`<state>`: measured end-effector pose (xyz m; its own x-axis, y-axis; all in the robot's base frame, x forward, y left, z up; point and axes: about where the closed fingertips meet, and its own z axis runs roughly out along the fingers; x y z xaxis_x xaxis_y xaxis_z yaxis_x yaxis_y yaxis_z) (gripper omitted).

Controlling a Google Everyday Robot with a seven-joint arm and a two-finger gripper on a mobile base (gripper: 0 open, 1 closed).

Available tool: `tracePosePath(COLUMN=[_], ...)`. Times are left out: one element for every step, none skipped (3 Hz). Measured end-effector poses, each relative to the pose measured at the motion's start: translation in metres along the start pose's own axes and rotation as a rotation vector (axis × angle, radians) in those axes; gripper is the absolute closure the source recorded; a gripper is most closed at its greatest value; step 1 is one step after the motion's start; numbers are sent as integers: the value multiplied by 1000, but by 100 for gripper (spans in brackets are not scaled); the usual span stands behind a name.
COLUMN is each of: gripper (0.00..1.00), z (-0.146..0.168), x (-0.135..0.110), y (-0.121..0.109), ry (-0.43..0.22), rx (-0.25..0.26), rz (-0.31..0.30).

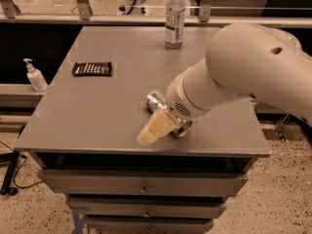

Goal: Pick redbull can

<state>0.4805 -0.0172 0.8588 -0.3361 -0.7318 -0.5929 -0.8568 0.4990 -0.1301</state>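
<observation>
The redbull can [156, 101] lies on its side near the front middle of the grey table [97, 111]. Its shiny round end points to the back left, and most of its body is hidden under my arm. A second shiny end shows at the arm's lower edge [182, 129]. My gripper [155, 128] is cream coloured and sits low over the table, right against the can's near side. It points toward the front left edge. My large white arm [243, 67] reaches in from the right.
A clear water bottle [174, 17] with a white label stands at the back of the table. A dark flat packet [92, 68] lies at the left. A white pump bottle [35, 76] stands on a shelf left of the table. Drawers sit below the front edge.
</observation>
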Motion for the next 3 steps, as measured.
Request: tracePosePath(gripper=[16, 41, 63], z=[7, 7, 5], x=[14, 35, 51], y=[-9, -22, -28], ry=[6, 15, 25], rx=[11, 15, 7], rz=[41, 105, 160])
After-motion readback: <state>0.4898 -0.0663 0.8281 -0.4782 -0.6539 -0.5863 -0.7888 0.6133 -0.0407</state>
